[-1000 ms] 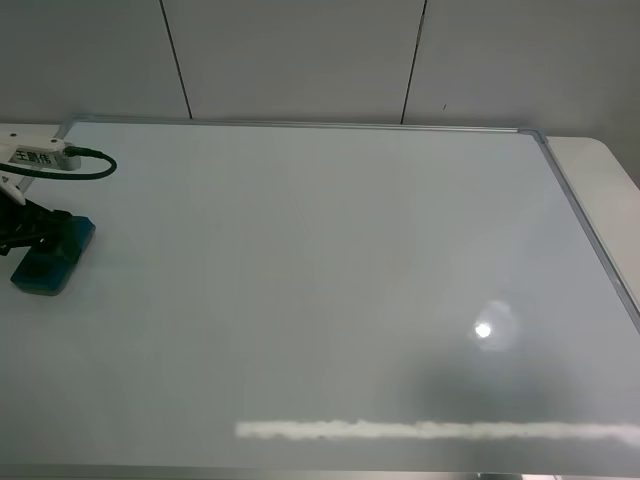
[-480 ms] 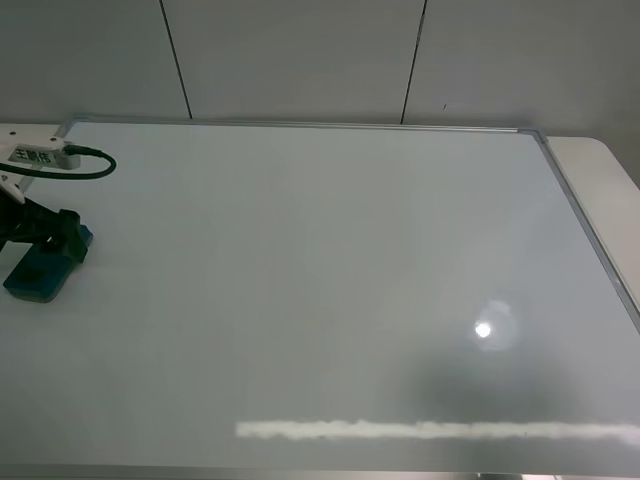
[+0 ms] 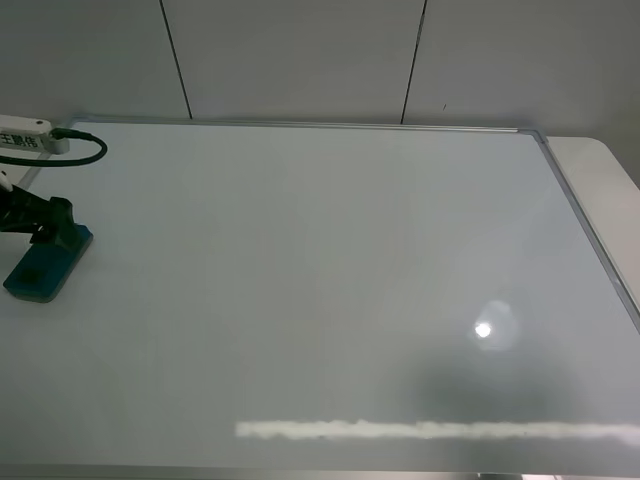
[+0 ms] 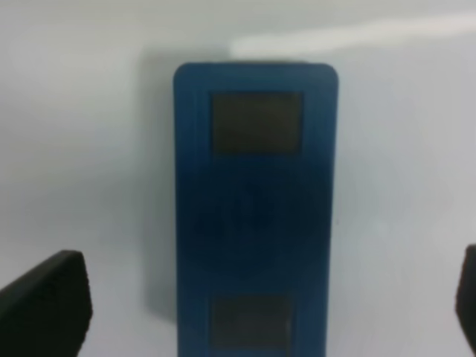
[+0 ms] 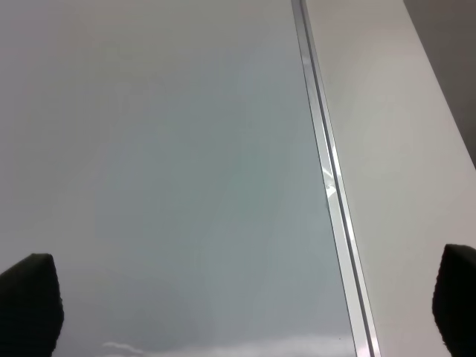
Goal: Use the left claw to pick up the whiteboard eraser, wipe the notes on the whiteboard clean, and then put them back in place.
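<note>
The teal-blue whiteboard eraser (image 3: 45,267) lies flat on the far left of the whiteboard (image 3: 330,260). In the left wrist view the eraser (image 4: 255,201) shows its two dark patches. My left claw (image 3: 38,222) hangs just over the eraser's far end. It is open in the left wrist view (image 4: 256,301), with its black fingertips (image 4: 46,297) well clear of both sides of the eraser. No red notes show on the board. My right gripper (image 5: 242,305) is open and empty over the board's right frame (image 5: 327,186); it is out of the exterior view.
The board's silver frame (image 3: 590,235) runs along the right, with white table (image 3: 610,170) beyond it. A grey panelled wall (image 3: 300,55) stands behind. A lamp glare (image 3: 484,329) and a bright streak (image 3: 420,430) reflect off the board.
The left claw carried the eraser slightly left, set it flat on the board, opened and drew back a little. Nothing else moved.
</note>
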Robot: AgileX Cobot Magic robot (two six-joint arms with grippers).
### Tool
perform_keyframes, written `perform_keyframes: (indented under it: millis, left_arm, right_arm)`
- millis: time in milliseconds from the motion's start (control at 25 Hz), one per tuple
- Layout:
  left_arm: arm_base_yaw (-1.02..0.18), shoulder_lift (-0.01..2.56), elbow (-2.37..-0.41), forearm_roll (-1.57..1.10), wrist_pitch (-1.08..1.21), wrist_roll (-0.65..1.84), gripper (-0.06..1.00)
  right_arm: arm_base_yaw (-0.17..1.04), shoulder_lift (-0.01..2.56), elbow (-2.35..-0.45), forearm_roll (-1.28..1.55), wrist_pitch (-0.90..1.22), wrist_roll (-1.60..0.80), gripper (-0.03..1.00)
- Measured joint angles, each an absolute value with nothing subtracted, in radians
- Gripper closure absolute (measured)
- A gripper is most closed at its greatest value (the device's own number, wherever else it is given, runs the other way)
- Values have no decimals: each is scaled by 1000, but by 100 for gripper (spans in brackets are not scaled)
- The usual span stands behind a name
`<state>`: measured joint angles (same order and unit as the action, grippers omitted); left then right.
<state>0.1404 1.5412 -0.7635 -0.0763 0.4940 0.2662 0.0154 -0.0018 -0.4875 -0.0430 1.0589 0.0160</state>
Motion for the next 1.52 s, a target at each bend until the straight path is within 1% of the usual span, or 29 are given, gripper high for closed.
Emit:
perform_keyframes:
  millis: [200,680,840,1080,1320,1520]
  left_arm:
    - [140,1375,-763,-79,547,266,-5]
    - [140,633,-763,-76,579,267,-5]
    - [140,451,-763,-76,616,250,-5]
    - [140,279,-763,-76,688,233,-5]
    - [138,196,-763,-76,729,210,-5]
    - [138,140,-763,-73,882,206,-5]
  right_arm:
    - [15,-2,-487,-43,1059,16,-3]
    - [15,-2,-487,-43,1059,16,-3]
    - [15,-2,-487,-43,1059,16,-3]
    - [15,-2,-487,-43,1059,16,-3]
    - [15,-2,-487,-43,1059,16,-3]
    - [15,-2,-487,-43,1059,16,-3]
